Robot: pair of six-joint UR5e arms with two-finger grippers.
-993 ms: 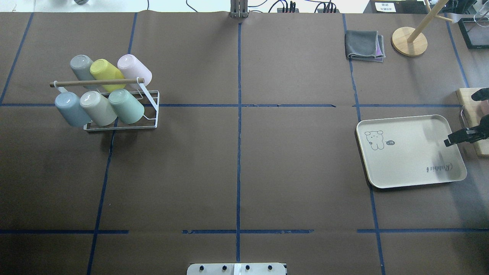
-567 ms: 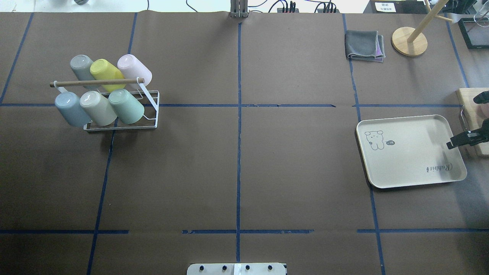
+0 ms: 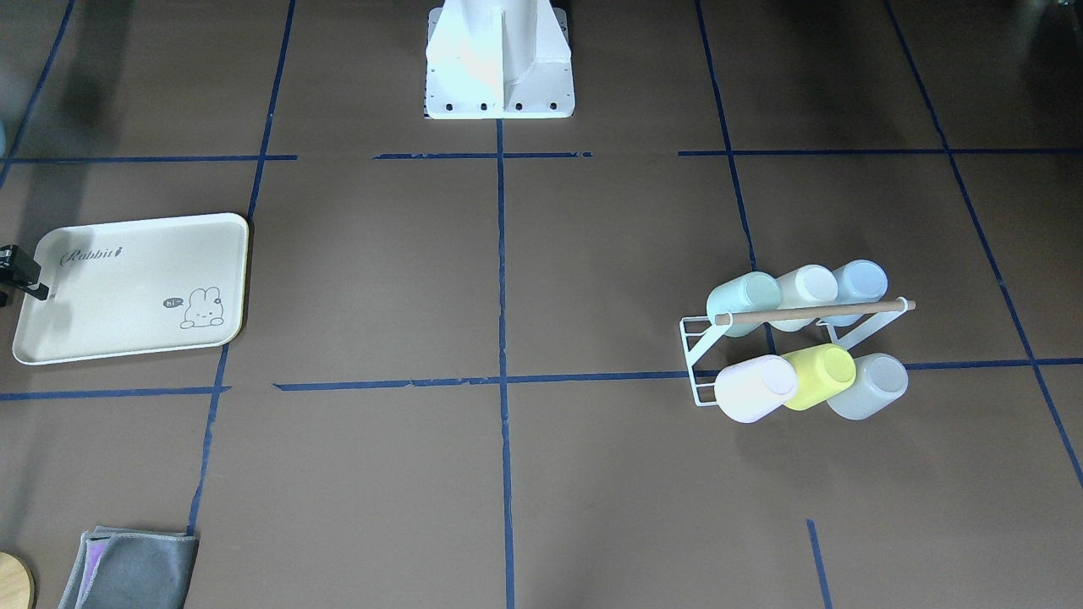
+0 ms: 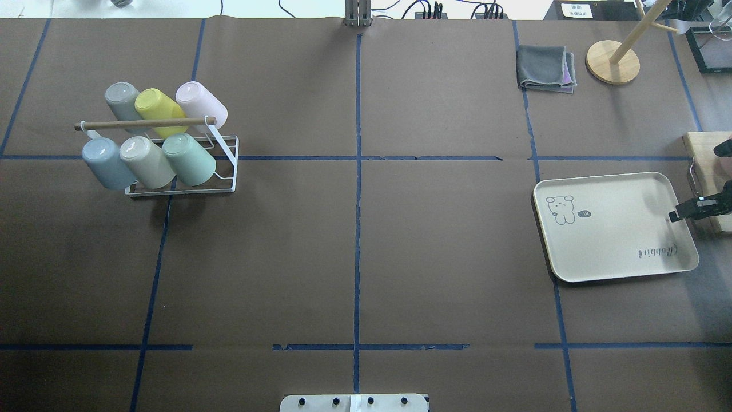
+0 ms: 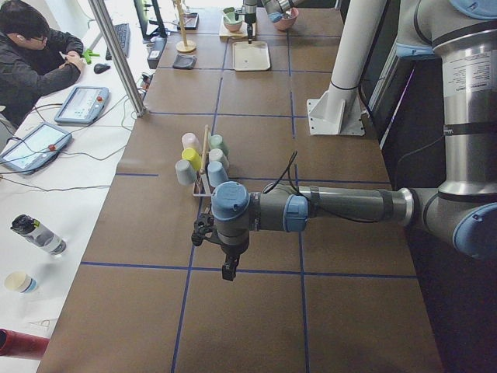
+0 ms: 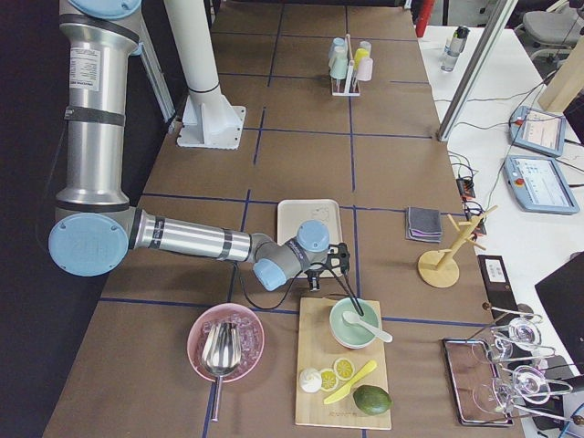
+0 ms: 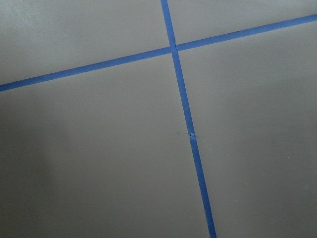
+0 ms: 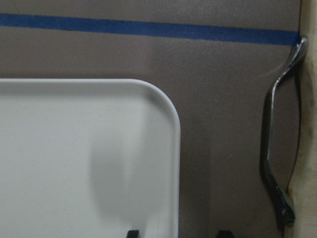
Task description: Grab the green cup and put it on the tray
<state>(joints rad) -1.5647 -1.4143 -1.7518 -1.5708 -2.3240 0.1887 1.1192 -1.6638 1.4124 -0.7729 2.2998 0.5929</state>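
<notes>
Six smooth, handleless plastic tumblers lie tilted on one white wire rack topped by a round wooden rod, in two rows of three. The green cup, pale mint and slightly tapered, is at the end of the row nearer the robot, on the side toward the table's middle. It sits just beside a beige cup, and a pale blue cup closes that row. The far row holds one grey cup, one yellow cup and one pink cup.

One cream tray, rectangular with rounded corners and a raised rim, lies flat on the robot's right, well apart from the rack. It bears a rabbit drawing and script.

The right gripper hovers at the tray's outer edge. Its two dark fingertips stand apart, straddling the rim, holding nothing. The left gripper hangs over brown paper crossed by blue tape; its jaws are wide open.

One folded grey cloth lies beyond the tray. A wooden board with a curved metal handle sits just beside the tray.
</notes>
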